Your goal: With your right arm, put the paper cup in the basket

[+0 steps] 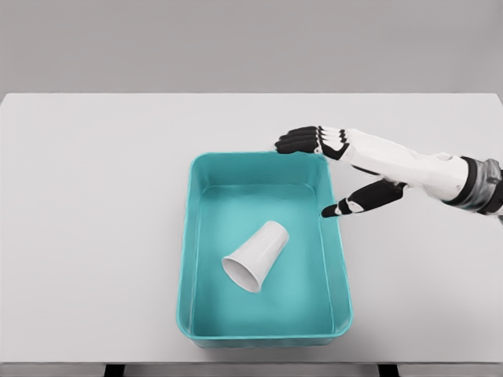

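Observation:
A white paper cup point(257, 256) lies on its side on the floor of the teal basket point(190, 236), its open mouth toward the front left. My right hand point(314, 169) hovers over the basket's far right corner, fingers spread and holding nothing. Its black fingers point(299, 141) reach along the back rim and the thumb point(357, 202) points at the right wall. The hand is apart from the cup, up and to the right of it. The white forearm point(424, 169) comes in from the right edge.
The basket sits in the middle of a white table point(86, 220) that spans the view. A grey wall lies behind the table's far edge.

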### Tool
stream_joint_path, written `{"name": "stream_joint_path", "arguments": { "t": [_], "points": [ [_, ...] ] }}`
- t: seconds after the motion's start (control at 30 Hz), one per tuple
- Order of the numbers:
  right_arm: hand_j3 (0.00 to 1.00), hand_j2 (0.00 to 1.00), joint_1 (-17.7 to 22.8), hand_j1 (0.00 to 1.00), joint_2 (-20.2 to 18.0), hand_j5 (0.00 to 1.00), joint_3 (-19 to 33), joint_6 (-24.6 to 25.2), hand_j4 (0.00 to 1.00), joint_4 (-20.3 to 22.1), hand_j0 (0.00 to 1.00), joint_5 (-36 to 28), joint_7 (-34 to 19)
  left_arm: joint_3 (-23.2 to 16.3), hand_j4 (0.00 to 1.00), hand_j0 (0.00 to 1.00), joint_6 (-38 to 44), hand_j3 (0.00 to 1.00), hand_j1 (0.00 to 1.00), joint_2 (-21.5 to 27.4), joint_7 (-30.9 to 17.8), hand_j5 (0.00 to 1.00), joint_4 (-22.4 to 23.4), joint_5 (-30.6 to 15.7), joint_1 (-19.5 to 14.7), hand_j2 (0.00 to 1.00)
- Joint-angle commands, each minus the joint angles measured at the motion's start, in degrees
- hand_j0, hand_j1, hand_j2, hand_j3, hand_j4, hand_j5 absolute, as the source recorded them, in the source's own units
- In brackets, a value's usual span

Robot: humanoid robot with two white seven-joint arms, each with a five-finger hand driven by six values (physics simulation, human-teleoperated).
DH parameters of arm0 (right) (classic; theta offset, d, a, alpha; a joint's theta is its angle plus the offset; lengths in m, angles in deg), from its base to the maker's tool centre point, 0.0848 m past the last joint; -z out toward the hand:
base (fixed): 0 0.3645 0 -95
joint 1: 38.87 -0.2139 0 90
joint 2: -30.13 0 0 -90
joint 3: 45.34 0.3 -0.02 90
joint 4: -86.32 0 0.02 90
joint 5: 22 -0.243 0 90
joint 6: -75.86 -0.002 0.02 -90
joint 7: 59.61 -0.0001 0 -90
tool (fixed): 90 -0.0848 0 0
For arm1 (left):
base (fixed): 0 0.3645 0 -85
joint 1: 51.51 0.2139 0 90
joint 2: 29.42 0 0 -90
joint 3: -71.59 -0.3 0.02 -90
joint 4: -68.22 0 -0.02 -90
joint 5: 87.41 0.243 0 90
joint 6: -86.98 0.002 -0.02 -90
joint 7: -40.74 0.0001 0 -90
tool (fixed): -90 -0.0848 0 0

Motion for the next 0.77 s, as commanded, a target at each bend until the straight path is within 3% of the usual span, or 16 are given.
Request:
{"name": "stream_joint_path", "arguments": {
  "t": [0.0,0.07,0.17,0.5,0.73],
  "points": [
    [1.00,1.00,0.0,1.00,-1.5,1.00,5.2,0.1,1.00,-0.1,1.00,-3.9,0.0,0.0,1.00,1.00,0.0,1.00,1.00,0.0,0.0,1.00,0.0,0.0,0.0,1.00],
    [1.00,1.00,6.4,1.00,-1.0,1.00,13.8,0.1,1.00,-1.2,1.00,-3.6,0.0,0.0,1.00,1.00,0.0,1.00,1.00,0.0,0.0,1.00,0.0,0.0,0.0,1.00],
    [1.00,1.00,10.2,1.00,0.9,1.00,19.5,0.1,1.00,-1.3,1.00,-3.4,0.0,0.0,1.00,1.00,0.0,1.00,1.00,0.0,0.0,1.00,0.0,0.0,0.0,1.00],
    [1.00,1.00,12.1,1.00,2.3,1.00,19.8,0.1,1.00,-4.0,1.00,-2.7,0.0,0.0,1.00,1.00,0.0,1.00,1.00,0.0,0.0,1.00,0.0,0.0,0.0,1.00],
    [1.00,1.00,12.0,1.00,4.1,1.00,19.6,0.1,1.00,-3.6,1.00,-2.2,0.0,-0.1,1.00,1.00,0.0,1.00,1.00,0.0,0.0,1.00,0.0,0.0,0.0,1.00]
  ]
}}
